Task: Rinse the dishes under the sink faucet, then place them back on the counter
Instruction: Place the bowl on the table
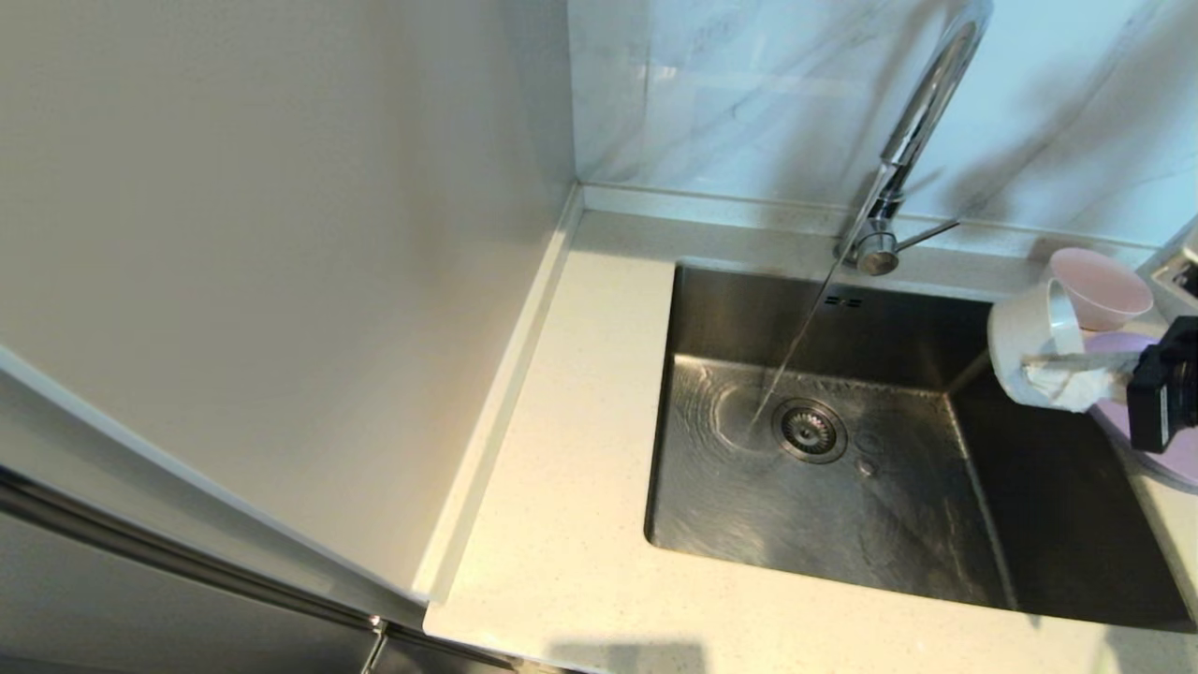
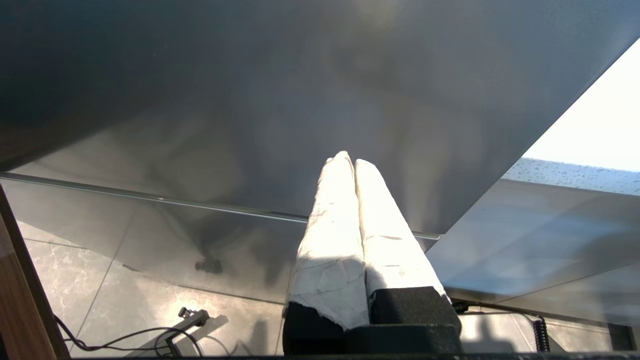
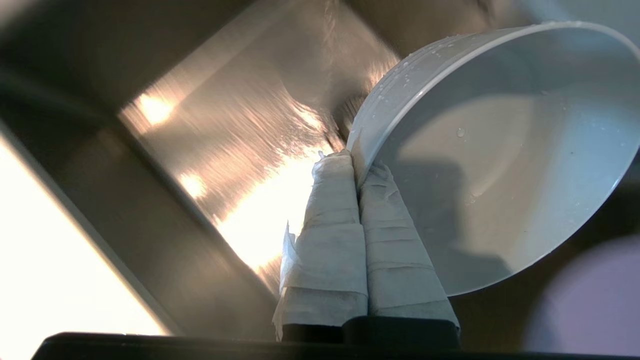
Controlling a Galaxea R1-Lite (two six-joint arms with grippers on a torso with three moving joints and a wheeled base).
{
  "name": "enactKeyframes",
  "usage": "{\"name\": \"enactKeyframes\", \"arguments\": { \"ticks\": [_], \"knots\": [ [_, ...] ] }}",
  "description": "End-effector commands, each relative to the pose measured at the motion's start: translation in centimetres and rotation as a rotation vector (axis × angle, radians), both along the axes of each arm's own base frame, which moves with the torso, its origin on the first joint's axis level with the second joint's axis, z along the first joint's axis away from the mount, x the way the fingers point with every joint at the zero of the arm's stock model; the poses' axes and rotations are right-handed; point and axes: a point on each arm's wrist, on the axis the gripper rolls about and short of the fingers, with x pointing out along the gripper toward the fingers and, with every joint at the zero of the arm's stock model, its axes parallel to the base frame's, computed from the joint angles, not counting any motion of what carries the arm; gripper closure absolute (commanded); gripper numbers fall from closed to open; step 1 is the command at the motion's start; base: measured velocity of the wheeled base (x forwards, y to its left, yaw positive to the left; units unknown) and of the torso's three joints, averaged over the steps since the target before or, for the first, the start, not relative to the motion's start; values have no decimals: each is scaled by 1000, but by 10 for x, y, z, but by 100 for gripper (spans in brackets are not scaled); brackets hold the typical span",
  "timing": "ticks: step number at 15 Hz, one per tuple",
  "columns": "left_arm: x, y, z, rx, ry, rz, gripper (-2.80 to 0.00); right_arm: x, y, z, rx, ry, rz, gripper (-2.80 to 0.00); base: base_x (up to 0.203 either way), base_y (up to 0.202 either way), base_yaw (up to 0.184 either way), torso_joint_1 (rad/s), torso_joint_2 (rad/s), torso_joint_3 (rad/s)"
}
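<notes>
1. Cream-white speckled stone bench (image 1: pixel 571 524): runs along the near edge and left side of the basin, with a low raised lip at the back.
2. Sink (image 1: pixel 749 505): square brushed-steel basin set into the bench; round drain strainer (image 1: pixel 810 431) on its floor, two small overflow slots (image 1: pixel 842 301) in the far wall; floor wet and rippled.
3. Right gripper (image 3: pixel 356 165): tape-wrapped fingers clenched on the rim of a white bowl (image 1: pixel 1025 351), one finger inside and one outside. The bowl is tipped on its side over the sink's right edge; plain, with water beads on its rim and inner wall.
4. Lilac plate (image 1: pixel 1156 440): shallow, matte, on the bench right of the sink, partly hidden by the arm.
5. Pink bowl (image 1: pixel 1100 288): small, round, tilted, behind the white bowl at the far right.
6. Faucet (image 1: pixel 913 131): chrome gooseneck at the back, thin side lever (image 1: pixel 927 232); a stream of water (image 1: pixel 796 351) falls just left of the strainer.
7. Left gripper (image 2: pixel 352 160): parked below bench height, wrapped fingers pressed together, holding nothing.
</notes>
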Motion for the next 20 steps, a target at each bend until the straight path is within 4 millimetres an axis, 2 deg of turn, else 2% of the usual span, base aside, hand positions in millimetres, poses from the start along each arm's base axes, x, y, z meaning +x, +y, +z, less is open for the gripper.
{"name": "enactKeyframes", "arguments": {
  "ticks": [1, 5, 9, 11, 13, 17, 20],
  "knots": [
    [0, 0, 0, 0, 0, 0, 0, -18, -10, -3, -240, 57, -236, 0, 0, 0, 0, 0, 0, 0],
    [0, 0, 0, 0, 0, 0, 0, -62, -28, -21, -425, 463, -641, 0, 0, 0, 0, 0, 0, 0],
    [0, 0, 0, 0, 0, 0, 0, -97, -30, -36, -423, 590, -741, 0, 0, 0, 0, 0, 0, 0],
    [0, 0, 0, 0, 0, 0, 0, -99, -30, -41, -413, 643, -729, 0, 0, 0, 0, 0, 0, 0],
    [0, 0, 0, 0, 0, 0, 0, -93, -34, -46, -403, 676, -720, 0, 0, 0, 0, 0, 0, 0],
    [0, 0, 0, 0, 0, 0, 0, -77, -59, -62, -367, 729, -773, 0, 0, 0, 0, 0, 0, 0],
    [0, 0, 0, 0, 0, 0, 0, -66, -69, -67, -359, 691, -798, 0, 0, 0, 0, 0, 0, 0]
  ]
}}
